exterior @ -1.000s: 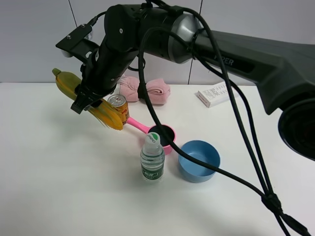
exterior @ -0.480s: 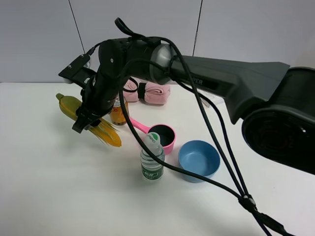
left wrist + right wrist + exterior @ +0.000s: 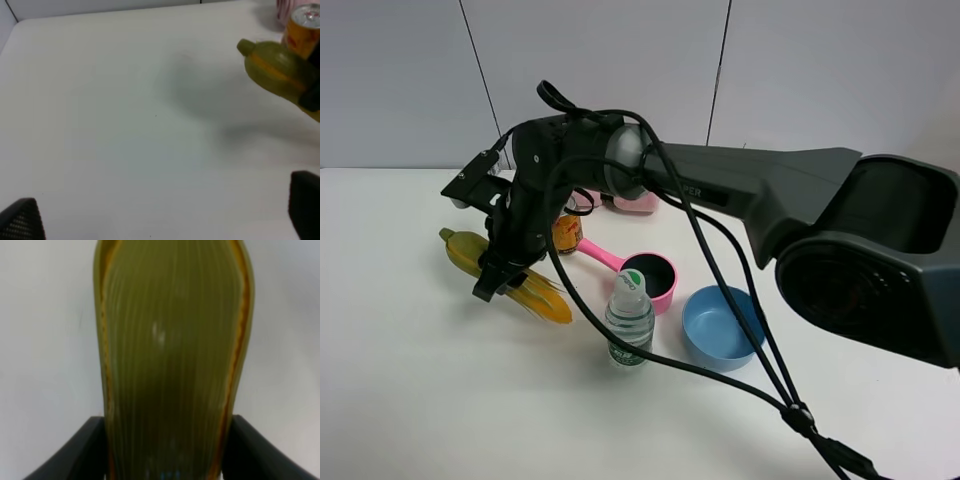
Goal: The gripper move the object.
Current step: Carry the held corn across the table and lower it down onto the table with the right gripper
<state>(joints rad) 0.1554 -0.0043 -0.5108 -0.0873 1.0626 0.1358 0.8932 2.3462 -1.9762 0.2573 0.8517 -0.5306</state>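
The toy corn cob (image 3: 470, 255), with green husk and a yellow tip, is tilted low over the white table at the left. My right gripper (image 3: 498, 272), a black claw on a thick dark arm reaching across from the right, is shut on its middle. In the right wrist view the cob (image 3: 170, 355) fills the frame between the two black fingers (image 3: 90, 445). I cannot tell whether the cob touches the table. The left wrist view shows the cob's green end (image 3: 275, 70) from a distance. My left gripper (image 3: 162, 215) is open and empty over bare table.
An orange drink can (image 3: 566, 232) stands just behind the cob and also shows in the left wrist view (image 3: 302, 27). A pink scoop (image 3: 645, 272), a small water bottle (image 3: 629, 320) and a blue bowl (image 3: 722, 325) sit to the right. A pink cloth (image 3: 630, 203) lies behind.
My right gripper has carried the corn cob downward, from well above the can to low over the table in front of it. The other objects have not moved.
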